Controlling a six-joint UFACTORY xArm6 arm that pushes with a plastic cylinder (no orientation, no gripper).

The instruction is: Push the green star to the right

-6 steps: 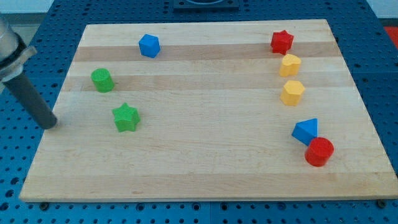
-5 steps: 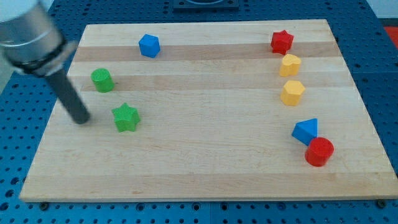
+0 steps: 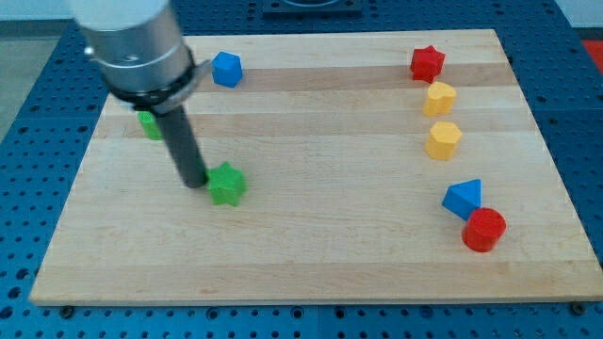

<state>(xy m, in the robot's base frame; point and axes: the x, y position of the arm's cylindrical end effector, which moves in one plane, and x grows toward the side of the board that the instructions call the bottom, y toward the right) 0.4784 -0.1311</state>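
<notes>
My tip [image 3: 194,181] is set against the left side of the green star [image 3: 226,184]. A green block [image 3: 149,124] is placed up-left of it, partly hidden by the rod [image 3: 181,146].

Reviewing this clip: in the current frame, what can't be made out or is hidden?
All in the single camera view:
- The green block behind the rod: mostly covered by the arm, so its shape cannot be told.
- Contact between my tip and the green star: the tip sits at the star's left edge, but any gap is too small to judge.
- The arm above its grey collar: cut off by the view's top edge.
</notes>
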